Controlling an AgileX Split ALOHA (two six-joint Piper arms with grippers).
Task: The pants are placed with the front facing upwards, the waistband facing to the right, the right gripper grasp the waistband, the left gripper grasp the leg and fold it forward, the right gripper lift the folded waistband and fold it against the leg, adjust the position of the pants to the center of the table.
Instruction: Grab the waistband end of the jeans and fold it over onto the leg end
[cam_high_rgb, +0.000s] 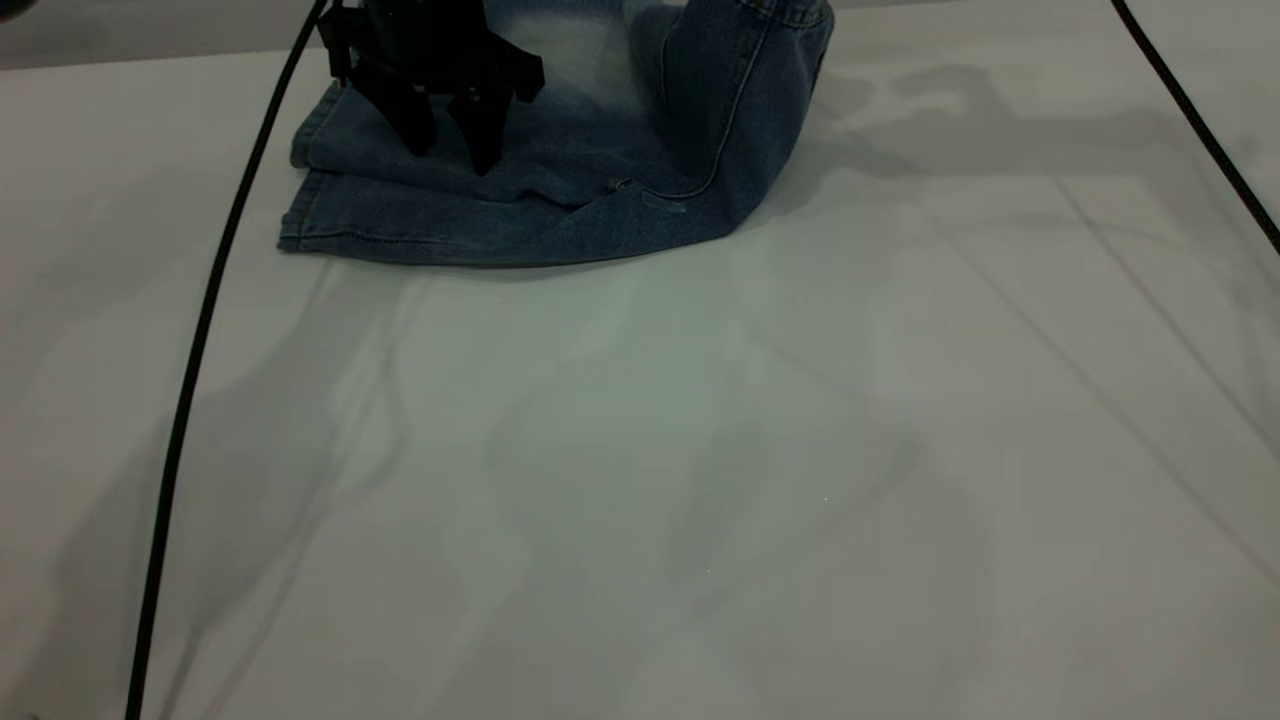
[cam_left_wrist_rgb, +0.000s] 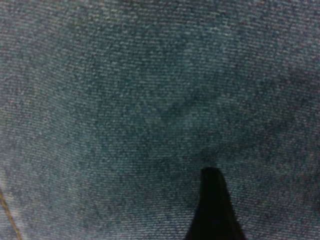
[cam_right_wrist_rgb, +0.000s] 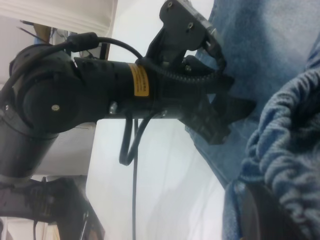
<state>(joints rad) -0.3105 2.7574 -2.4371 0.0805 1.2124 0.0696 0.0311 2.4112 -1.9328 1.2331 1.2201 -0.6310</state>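
Pale table (cam_high_rgb: 700, 480), bare but for small denim pants (cam_high_rgb: 560, 190) lying folded near its far edge. Left gripper (cam_high_rgb: 450, 140) pressed down onto the leg end, fingers spread apart. Right gripper apparently clamped on the ruffled waistband (cam_right_wrist_rgb: 285, 145), lifted at the pants' right side. Judged mid-fold: waistband next to be carried over and laid against the leg, then centred.

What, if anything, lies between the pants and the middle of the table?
Nothing visible does. The pants lie at the table's far edge, with the left gripper down on the legs; the tabletop nearer the camera shows only shadows.
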